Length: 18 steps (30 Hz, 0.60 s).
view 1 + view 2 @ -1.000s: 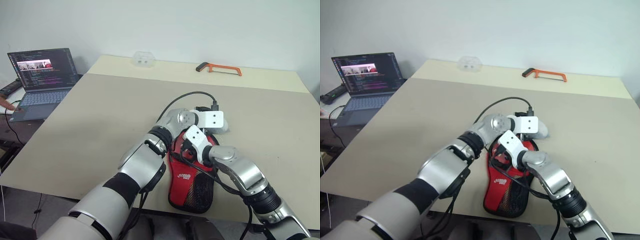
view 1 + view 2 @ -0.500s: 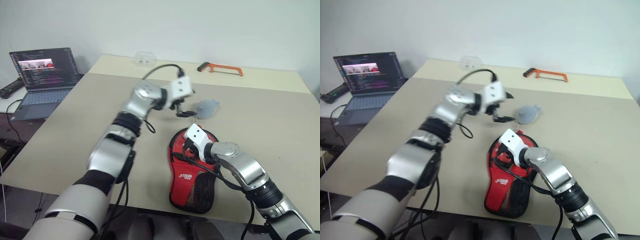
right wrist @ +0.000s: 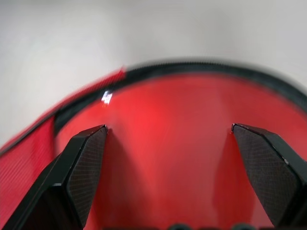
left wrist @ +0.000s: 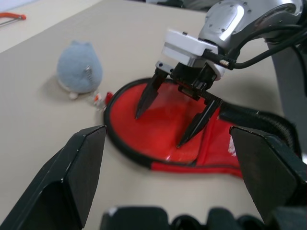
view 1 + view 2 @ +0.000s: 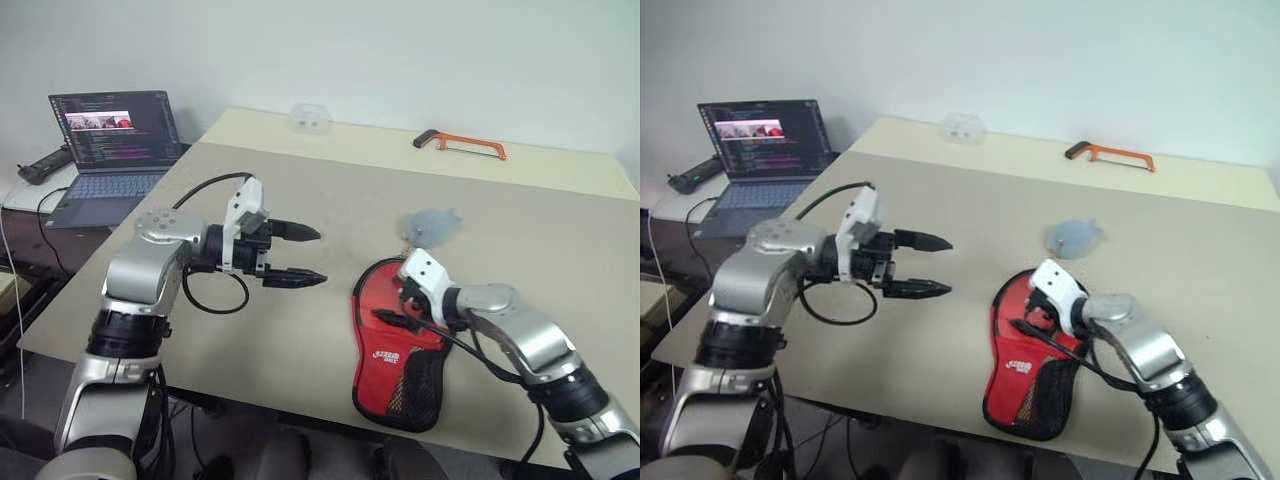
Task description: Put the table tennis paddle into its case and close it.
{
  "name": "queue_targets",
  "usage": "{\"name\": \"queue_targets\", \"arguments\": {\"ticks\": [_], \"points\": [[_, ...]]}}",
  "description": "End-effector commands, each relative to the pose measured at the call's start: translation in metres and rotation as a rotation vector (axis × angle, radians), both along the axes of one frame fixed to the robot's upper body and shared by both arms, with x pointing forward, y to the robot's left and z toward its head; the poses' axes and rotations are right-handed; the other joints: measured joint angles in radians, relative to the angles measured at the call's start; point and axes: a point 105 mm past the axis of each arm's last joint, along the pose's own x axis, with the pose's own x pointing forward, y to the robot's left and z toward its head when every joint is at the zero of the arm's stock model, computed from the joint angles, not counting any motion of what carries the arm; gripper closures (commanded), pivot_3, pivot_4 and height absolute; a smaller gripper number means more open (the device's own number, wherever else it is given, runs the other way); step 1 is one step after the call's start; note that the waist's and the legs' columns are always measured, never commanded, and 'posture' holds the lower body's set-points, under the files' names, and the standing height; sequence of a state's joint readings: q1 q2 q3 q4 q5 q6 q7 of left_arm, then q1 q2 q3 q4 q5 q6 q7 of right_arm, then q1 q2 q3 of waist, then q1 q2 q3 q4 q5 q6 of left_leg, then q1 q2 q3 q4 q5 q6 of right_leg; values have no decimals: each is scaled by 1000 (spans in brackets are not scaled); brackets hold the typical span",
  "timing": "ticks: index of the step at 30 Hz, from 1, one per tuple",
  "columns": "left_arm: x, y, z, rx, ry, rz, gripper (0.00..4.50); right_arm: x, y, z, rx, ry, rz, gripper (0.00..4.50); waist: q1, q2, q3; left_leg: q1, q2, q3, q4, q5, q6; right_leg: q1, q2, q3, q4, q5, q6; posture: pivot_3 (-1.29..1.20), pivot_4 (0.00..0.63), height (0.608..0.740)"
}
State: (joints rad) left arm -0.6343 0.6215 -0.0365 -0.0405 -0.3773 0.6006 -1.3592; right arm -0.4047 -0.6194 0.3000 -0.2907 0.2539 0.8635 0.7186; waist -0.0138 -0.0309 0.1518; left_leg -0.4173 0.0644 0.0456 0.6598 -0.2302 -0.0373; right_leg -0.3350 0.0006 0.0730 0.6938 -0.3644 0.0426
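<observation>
Lying flat, the case (image 5: 392, 345) sits under the released right gripper (image 4: 175, 120); left gripper (image 5: 297, 255) also released.

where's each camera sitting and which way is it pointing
Eye views: on the head, looking forward and down over the table; both arms show, left gripper open, case beside the right gripper.
Left wrist view: along its own fingers toward the right gripper, the case and a grey toy.
Right wrist view: close over the case, own fingers apart.
Shared: the case.
</observation>
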Motion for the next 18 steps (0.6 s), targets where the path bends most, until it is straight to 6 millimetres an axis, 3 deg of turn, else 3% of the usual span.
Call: {"name": "queue_targets", "arguments": {"ticks": [1,4,9,13,18], "points": [[-4,-20,-10,-20,-11,0,41,-11,-13,18,-8,27,35,0,-1,1,2,-2,0,0,0,0,0,2,0,0,0,0,0,0,150,740],[2,-38,-18,-87,-4,43,41,-12,-23,41,-33,-22,68,0,-3,4,7,-7,0,-3,0,0,0,-2,1,-1,0,0,0,0,150,740],[2,-76,-56,-29,-35,65,41,4,-46,77,-159,-163,96,0,-6,9,11,-16,-2,-6,0,0,0,-8,2,-1,-5,0,0,0,150,740],[7,-104,-65,-47,-56,87,41,33,-57,105,-227,-301,73,0,-11,10,12,-17,-2,-7,-1,0,0,-8,2,-1,-10,0,0,0,150,740],[12,-116,-84,-10,-72,113,41,69,-62,121,-310,-407,80,0,-16,12,14,-17,-2,-7,-2,0,0,-8,2,-1,-11,0,0,0,150,740]]}}
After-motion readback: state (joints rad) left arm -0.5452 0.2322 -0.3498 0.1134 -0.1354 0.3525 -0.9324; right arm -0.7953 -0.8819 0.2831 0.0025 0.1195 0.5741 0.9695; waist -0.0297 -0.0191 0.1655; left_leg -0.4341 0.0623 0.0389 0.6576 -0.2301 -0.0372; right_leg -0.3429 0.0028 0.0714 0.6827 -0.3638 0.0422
